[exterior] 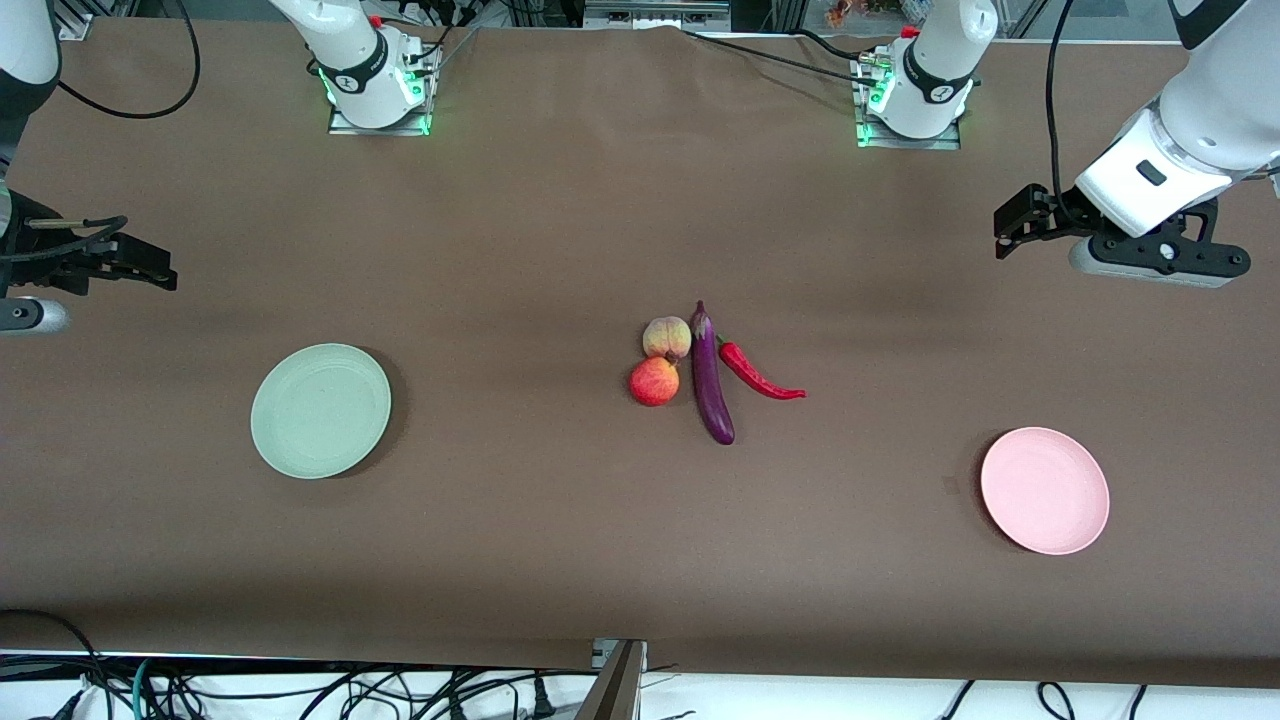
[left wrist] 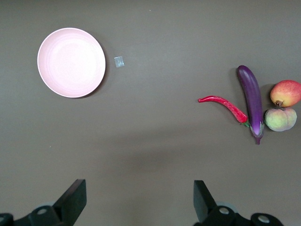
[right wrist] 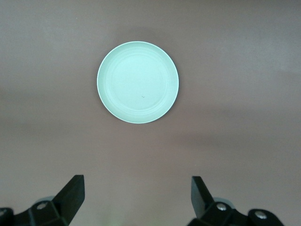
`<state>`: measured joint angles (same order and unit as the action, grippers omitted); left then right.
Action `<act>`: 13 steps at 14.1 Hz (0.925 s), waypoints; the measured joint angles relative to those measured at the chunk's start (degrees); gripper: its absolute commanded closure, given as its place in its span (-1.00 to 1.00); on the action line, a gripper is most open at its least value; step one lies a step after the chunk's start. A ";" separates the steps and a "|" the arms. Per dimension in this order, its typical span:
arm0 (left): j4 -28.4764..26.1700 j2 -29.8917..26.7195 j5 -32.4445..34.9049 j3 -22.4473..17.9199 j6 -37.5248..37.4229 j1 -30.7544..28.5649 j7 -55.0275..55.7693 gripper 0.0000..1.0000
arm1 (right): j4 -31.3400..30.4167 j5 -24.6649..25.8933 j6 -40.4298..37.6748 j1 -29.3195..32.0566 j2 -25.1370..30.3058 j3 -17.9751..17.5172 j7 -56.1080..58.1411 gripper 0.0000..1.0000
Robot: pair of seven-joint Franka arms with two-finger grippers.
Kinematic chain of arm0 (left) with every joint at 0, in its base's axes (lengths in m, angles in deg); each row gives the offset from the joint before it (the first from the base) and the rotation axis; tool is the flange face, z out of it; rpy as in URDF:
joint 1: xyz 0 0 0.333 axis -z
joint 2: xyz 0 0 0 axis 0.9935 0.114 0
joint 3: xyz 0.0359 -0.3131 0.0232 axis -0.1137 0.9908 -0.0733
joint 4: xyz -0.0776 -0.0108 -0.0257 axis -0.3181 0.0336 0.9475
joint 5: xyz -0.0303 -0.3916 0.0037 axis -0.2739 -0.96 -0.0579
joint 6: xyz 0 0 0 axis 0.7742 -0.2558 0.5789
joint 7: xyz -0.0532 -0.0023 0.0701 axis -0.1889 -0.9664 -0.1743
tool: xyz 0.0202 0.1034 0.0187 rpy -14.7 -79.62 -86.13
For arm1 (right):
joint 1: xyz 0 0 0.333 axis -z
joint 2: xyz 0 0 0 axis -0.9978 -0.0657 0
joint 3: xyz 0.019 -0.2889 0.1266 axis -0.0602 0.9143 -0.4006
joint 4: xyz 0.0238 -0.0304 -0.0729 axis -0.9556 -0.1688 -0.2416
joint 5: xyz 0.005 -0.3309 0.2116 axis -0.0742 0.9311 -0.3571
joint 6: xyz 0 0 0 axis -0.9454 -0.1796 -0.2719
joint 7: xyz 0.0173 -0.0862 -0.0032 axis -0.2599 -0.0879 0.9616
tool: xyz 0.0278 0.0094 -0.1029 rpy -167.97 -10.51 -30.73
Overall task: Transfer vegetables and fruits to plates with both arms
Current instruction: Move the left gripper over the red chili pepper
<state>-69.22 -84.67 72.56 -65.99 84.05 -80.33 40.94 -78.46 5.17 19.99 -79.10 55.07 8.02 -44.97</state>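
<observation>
Fingers of the left gripper (left wrist: pixel 136 200) and right gripper (right wrist: pixel 136 197) are spread wide, empty; nothing is plated yet, so a first reach toward the eggplant (exterior: pixel 711 380) is called for.

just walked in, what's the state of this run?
Nothing is picked up yet. The purple eggplant, red chili pepper, yellowish-pink peach and red apple lie clustered mid-table. The pale green plate near the right arm's end and the pink plate near the left arm's end are bare. The left gripper and right gripper hover open at their ends.
</observation>
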 measured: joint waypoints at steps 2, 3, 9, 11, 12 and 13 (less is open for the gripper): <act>0.35 0.46 0.00 0.01 -0.05 0.00 -0.01 -1.00 | 0.00 0.00 0.00 0.00 0.00 0.00 0.00 -1.00; 0.45 0.50 0.00 0.01 -0.07 0.00 -0.01 -1.00 | 0.00 -0.02 0.00 0.00 0.00 0.00 0.00 -1.00; 0.99 0.92 0.06 1.12 -2.47 0.15 -0.01 -1.00 | 0.00 -0.03 0.00 0.00 0.00 0.00 0.00 -1.00; 0.97 3.24 0.85 1.83 -5.35 0.20 0.00 -1.00 | 0.00 -0.03 0.00 0.00 0.00 0.00 0.00 -1.00; 0.97 4.64 0.93 2.00 -6.44 0.21 0.00 -1.00 | 0.00 -0.03 0.00 0.00 0.00 0.00 0.00 -1.00; 0.98 5.84 0.93 2.28 -6.97 0.22 0.20 -1.00 | 0.00 -0.03 0.00 0.01 0.00 0.00 0.00 -1.00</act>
<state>-68.24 -78.83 73.49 -63.72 77.08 -80.11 41.13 -78.46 5.13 19.99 -79.09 55.07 8.02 -44.97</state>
